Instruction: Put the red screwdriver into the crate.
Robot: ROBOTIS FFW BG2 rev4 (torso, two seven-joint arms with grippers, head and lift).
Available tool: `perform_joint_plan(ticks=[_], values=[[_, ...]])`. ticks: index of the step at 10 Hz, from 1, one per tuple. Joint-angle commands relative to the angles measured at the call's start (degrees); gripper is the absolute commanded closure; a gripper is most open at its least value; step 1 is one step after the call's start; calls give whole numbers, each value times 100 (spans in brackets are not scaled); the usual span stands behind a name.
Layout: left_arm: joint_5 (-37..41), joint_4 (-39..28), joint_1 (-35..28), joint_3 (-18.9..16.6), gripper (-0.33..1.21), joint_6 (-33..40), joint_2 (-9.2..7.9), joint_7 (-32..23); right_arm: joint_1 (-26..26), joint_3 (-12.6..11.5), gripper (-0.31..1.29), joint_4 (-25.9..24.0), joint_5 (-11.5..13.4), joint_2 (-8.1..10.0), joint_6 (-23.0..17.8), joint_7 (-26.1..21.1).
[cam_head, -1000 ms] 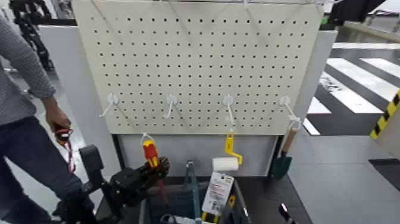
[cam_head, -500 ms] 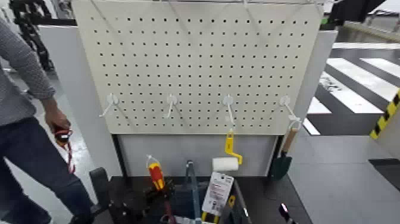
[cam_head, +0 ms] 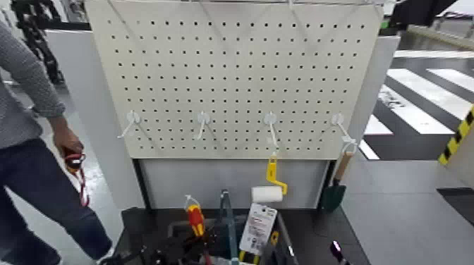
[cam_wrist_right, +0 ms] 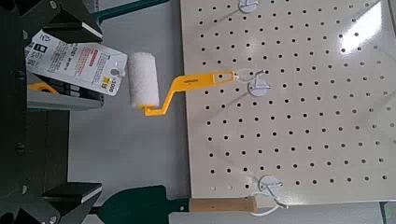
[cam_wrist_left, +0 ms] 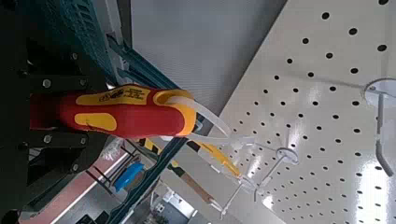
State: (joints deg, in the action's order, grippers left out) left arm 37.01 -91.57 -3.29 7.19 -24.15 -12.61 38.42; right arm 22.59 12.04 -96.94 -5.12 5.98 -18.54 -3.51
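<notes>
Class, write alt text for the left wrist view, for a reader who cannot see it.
The left pincer is shut on a slim screwdriver with a red handle and yellow bands, seen close up. Behind it are the dark teal ribbed plastic crate and a cream pegboard with white hooks.

Matte black left tool (cam_wrist_left: 37, 117), boxy, with small screw heads.

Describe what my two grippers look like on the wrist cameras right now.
Both are matte black. The left gripper has flat, plate-like fingers dotted with small silver screw heads. The right gripper has angular, wedge-shaped fingers, also with a few small screws. No cables or markings show on either.
</notes>
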Motion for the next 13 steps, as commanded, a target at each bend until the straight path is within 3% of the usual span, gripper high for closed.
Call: perform_joint_plan(ticks=[1,2,3,4,7,9,13], values=[[228,86,30,46,87,-72,-31,8,-9,9,17,18,-15,0,0,17],[272,86,39,37,47,-107,-31,43,-9,9,17,18,-24,0,0,17],[263,42,39,2,18,-98,-31,60,-9,9,17,18,-24,-9,-9,17],[246,-19,39,-42,10,7,-58,51,-9,9,17,18,-33,0,-9,26],[-123,-327,-58,-350,11,350,-66,-72,0,0,17,18,-59,0,-44,26],[-554,-573,-216,-447,11,860,-31,-458,0,0,17,18,-59,0,-62,26],[-1336,-643,-646,-552,11,1844,232,-1293,9,-26,17,9,-50,-9,-115,17]])
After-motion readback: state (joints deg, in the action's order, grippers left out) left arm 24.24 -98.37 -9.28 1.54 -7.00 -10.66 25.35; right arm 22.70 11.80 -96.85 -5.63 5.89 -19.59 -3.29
